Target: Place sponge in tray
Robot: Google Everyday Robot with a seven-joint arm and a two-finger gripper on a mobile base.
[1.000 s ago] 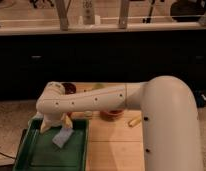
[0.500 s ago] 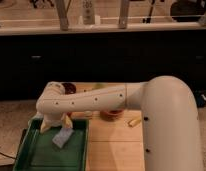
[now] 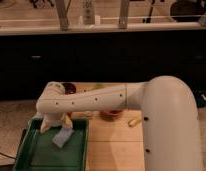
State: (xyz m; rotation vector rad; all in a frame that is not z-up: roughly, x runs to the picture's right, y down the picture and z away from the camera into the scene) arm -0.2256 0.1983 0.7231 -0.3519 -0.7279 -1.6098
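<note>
The dark green tray (image 3: 33, 155) sits at the front left of the wooden table. The pale blue-grey sponge (image 3: 62, 136) lies tilted inside the tray, near its far right corner. My gripper (image 3: 56, 123) hangs just above the tray's far edge, right over the sponge. Its pale fingers (image 3: 45, 125) are spread apart and the sponge sits below them, free of them. My white arm (image 3: 96, 100) reaches in from the right across the table.
A small round brown bowl (image 3: 69, 88) stands behind the arm. A reddish bowl (image 3: 112, 114) and a small yellowish piece (image 3: 134, 121) lie on the wooden table (image 3: 113, 150) to the right of the tray. A dark counter runs along the back.
</note>
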